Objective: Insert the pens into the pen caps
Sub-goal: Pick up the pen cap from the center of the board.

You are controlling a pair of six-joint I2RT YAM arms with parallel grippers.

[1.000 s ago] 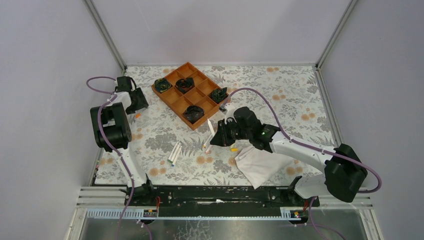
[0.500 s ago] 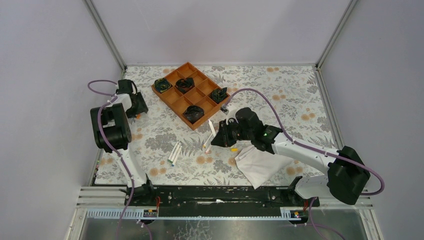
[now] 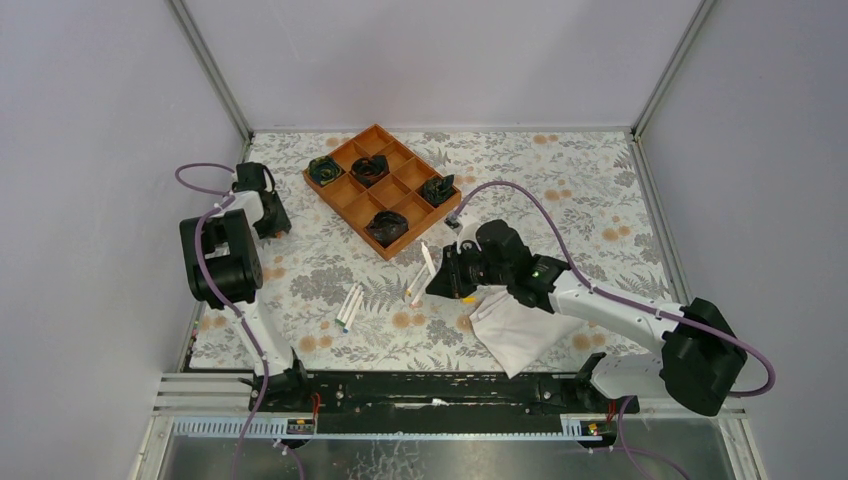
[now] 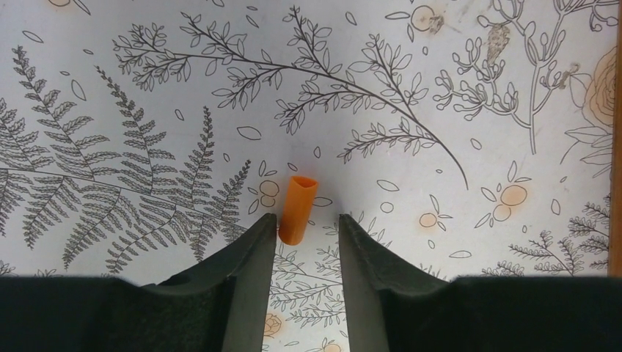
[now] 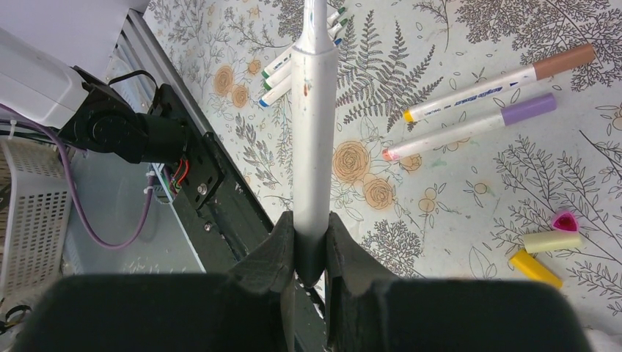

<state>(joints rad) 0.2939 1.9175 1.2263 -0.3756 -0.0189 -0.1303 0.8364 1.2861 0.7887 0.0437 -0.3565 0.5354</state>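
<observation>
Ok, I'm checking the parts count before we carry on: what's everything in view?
held pen: 1, white, in right gripper
loose pens: 3, white, side by side on table
capped pens: 2, white, brown and purple caps, on table
orange cap: 1, orange, inside left gripper
loose caps: 3, pink, pale yellow, yellow, clustered
tray: 1, orange-brown, far side
dark bundles: 4, black, tray compartments
cloth: 1, white, near edge
left gripper: black, open around orange cap
right gripper: black, shut on held pen
</observation>
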